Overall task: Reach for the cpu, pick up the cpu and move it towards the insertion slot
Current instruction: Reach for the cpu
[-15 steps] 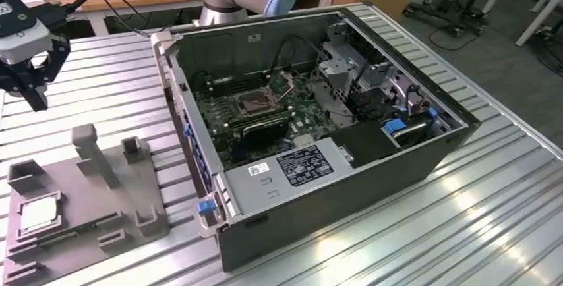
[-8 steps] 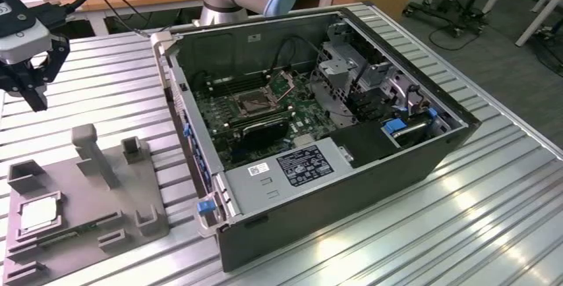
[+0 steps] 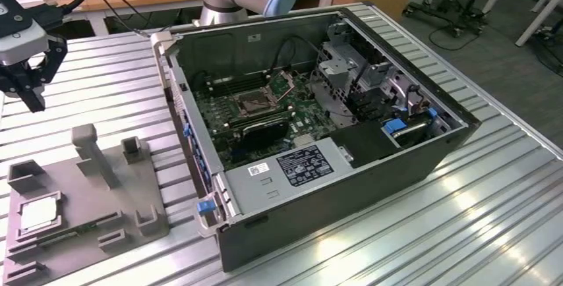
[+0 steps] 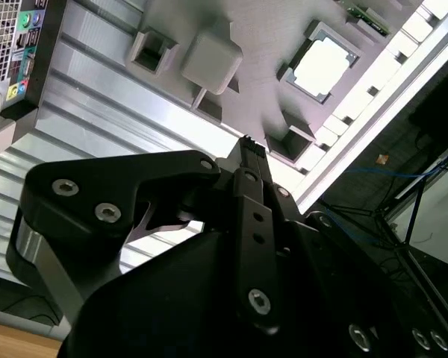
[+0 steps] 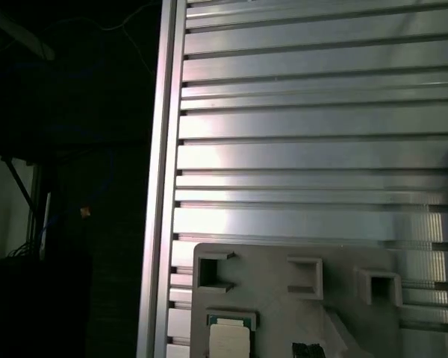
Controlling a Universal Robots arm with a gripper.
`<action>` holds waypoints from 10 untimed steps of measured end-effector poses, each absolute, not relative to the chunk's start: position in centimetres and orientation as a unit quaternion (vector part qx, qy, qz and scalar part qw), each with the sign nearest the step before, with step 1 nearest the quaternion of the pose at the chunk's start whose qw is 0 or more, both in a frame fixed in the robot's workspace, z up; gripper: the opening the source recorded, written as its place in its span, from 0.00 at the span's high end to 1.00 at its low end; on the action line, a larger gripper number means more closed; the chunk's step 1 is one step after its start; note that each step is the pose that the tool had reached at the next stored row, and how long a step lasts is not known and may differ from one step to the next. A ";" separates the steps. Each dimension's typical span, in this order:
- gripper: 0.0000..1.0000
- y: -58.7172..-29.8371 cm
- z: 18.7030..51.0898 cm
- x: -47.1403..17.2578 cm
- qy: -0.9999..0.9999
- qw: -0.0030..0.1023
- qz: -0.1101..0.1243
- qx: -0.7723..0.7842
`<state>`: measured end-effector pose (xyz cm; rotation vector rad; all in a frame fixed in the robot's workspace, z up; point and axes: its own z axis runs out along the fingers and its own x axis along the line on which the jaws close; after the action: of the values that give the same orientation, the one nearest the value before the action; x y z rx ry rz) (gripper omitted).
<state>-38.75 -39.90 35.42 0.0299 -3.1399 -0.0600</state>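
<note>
pose: gripper [image 3: 35, 101] pointing down above the tabletop [image 3: 105, 68]
fingers [image 4: 252, 171]: pinched together, empty
count: one cpu [image 3: 37, 215], one insertion slot [image 3: 255, 103]

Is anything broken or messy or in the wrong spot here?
Nothing stands out. The cpu lies flat in its recess of the grey tray. The computer case lies open with the insertion slot showing. Nothing looks spilled or cracked.

A grey tray [image 3: 97, 200] lies on the ribbed table [image 3: 457, 233] beside an open case [image 3: 370, 187]. A green strip [image 3: 68, 232] rests in the tray.
</note>
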 end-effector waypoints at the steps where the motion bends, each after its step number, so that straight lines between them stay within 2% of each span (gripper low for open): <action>1: 0.90 -39.9 35.4 -38.8 -1.000 0.000 -0.019 0.010; 10: 0.90 -39.9 35.4 -39.2 -1.000 0.000 -0.019 0.010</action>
<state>-39.24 -39.90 35.39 0.0299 -3.1400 -0.0600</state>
